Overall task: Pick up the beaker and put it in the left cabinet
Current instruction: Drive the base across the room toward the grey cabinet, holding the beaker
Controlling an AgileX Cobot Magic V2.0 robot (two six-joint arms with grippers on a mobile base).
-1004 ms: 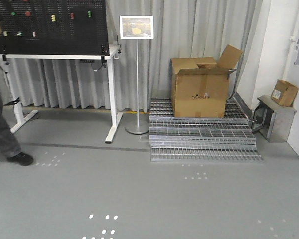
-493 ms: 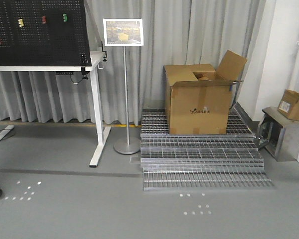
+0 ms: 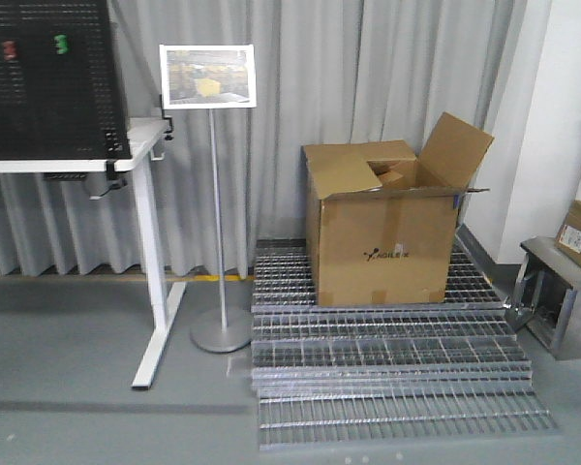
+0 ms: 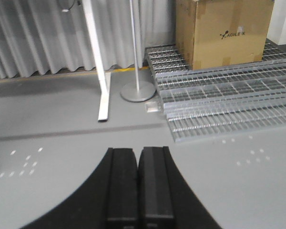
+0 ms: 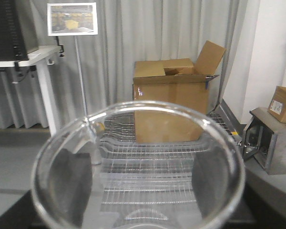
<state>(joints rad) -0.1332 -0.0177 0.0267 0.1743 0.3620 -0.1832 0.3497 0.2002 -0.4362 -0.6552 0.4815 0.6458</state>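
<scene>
Grey floor (image 3: 68, 387) and a pleated pale curtain (image 3: 300, 116) are most of what the room gives you. No shelved cabinet shows in any view, so you must find the left cabinet before you set anything down.

Your beaker (image 5: 138, 162) sits right under the right wrist camera, mouth toward the lens, with the spout kink on the left of the rim. The right gripper (image 5: 140, 188) clamps it, and dark pads (image 5: 71, 186) show through the glass wall on either side. The left gripper (image 4: 138, 186) carries nothing, its fingers (image 4: 122, 183) pressed together above bare floor.

Farther out, a cardboard box (image 3: 392, 237) stands on a stack of metal gratings (image 3: 387, 368) at the far right. A sign stand (image 3: 213, 194) is just left of the stack, and a white pegboard bench (image 3: 150, 291) stands left again.

This looks like the carry stage. Hold the right wrist level so the beaker stays upright, and do not squeeze the glass harder. Turn the base gently, well clear of the gratings and the stand's foot. Reach only once a shelf is plainly in view.
</scene>
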